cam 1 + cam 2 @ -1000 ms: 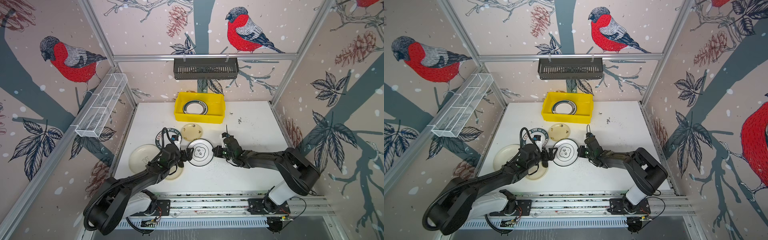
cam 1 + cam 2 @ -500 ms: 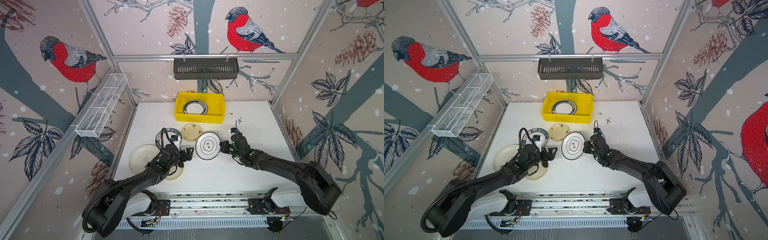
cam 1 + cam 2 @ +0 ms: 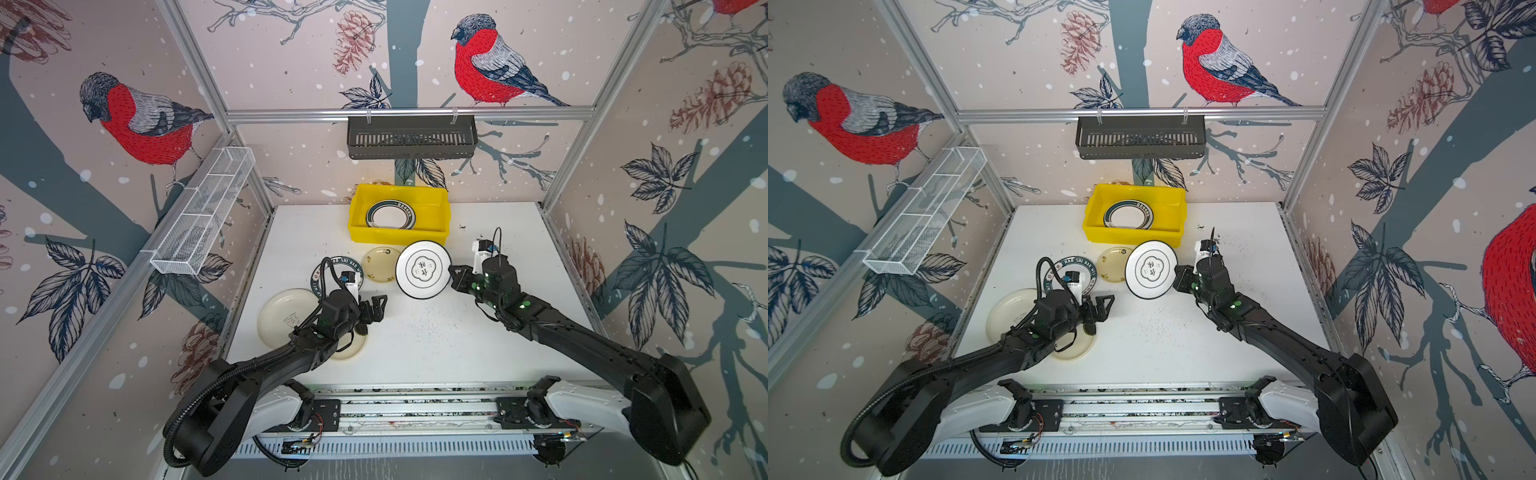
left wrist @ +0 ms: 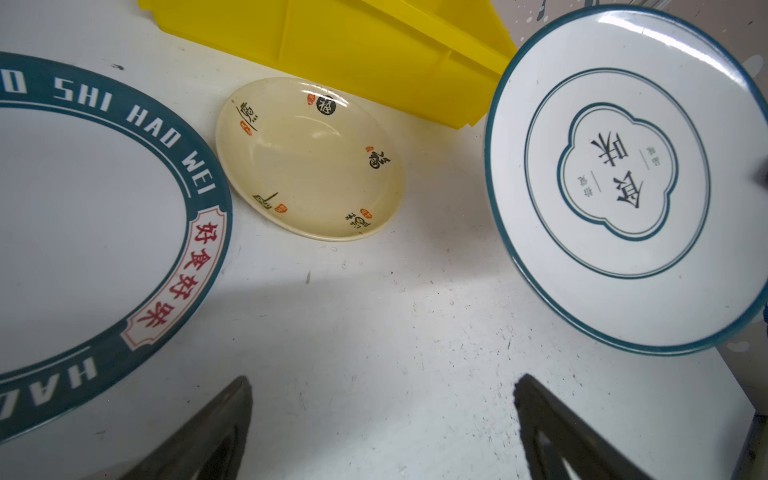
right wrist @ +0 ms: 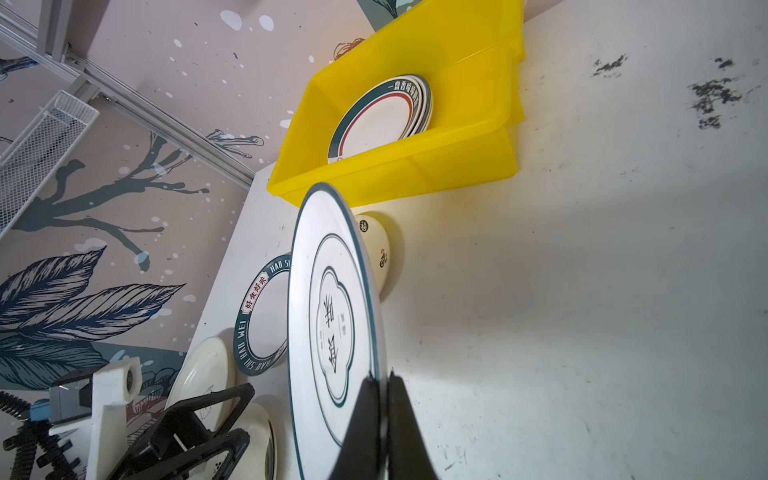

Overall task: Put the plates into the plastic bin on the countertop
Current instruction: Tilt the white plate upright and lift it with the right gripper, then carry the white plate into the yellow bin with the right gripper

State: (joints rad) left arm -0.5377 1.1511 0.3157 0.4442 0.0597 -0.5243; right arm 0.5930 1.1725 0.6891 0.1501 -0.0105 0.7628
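Since a second ago the white teal-rimmed plate (image 3: 423,269) has risen from mid-frame to just below the yellow bin (image 3: 399,237). On the white counter (image 3: 457,345) the bin sits upper centre, holding stacked plates (image 3: 390,217). The right fingers (image 5: 360,428) pinch the tilted plate's edge. The left fingers (image 4: 232,411), spread wide, hold nothing beside the lettered plate (image 4: 83,208).

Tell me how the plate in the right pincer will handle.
Probably stiff: the teal-rimmed plate shows no sag held by one rim. Its glossy face suggests it is slippery, so it may swivel in the shut right pincer.
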